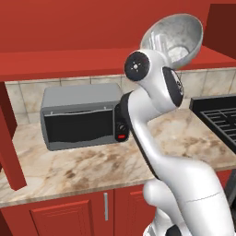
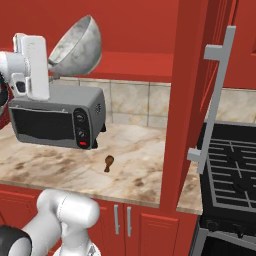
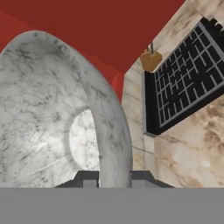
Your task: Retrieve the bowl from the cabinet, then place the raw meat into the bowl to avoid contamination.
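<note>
My gripper [image 3: 114, 178] is shut on the rim of the gray mottled bowl [image 3: 48, 118], one finger inside and one outside. It holds the bowl [image 2: 75, 44] tilted on its side in the air, in front of the red wall cabinet [image 2: 145, 30] and above the toaster oven. From the left base view the bowl [image 1: 177, 30] shows its pale inside above my arm's joint. The raw meat [image 2: 108, 163], a small brown drumstick, lies on the marble counter [image 2: 140, 165] right of the toaster oven. The cabinet's door [image 2: 195, 90] stands open with its long silver handle [image 2: 215, 95].
A gray toaster oven [image 1: 80, 115] sits on the counter against the tiled wall. A black stove [image 2: 235, 165] adjoins the counter on the right. The open cabinet door juts out over the counter's right end. A red post [image 1: 11, 138] stands at the counter's left.
</note>
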You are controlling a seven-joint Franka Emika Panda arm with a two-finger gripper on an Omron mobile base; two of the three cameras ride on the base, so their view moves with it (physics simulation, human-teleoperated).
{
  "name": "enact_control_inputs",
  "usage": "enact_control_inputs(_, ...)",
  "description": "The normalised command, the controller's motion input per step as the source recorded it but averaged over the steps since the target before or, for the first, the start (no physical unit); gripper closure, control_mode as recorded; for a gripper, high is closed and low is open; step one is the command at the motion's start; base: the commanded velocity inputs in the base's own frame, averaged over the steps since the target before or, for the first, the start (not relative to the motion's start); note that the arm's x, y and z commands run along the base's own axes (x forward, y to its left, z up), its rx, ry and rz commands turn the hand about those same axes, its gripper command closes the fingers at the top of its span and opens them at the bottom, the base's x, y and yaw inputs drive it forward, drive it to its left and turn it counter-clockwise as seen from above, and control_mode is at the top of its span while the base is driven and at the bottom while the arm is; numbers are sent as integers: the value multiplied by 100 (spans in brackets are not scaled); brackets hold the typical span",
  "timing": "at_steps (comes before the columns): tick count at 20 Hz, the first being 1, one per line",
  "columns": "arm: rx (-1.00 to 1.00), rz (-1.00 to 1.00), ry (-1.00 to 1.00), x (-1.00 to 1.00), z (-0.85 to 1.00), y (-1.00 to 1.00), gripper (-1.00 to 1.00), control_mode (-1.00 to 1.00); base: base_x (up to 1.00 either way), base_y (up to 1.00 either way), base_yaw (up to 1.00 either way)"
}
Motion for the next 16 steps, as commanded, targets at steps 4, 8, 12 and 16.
enact_control_inputs(4, 3, 0, 0, -100, 0, 8, 100, -100, 0, 0, 0)
enact_control_inputs(8, 5, 0, 0, -100, -1, 4, 100, -100, 0, 0, 0)
enact_control_inputs(12, 6, 0, 0, -100, 0, 3, 100, -100, 0, 0, 0)
enact_control_inputs(16, 6, -1, 1, -100, -3, 3, 100, -100, 0, 0, 0)
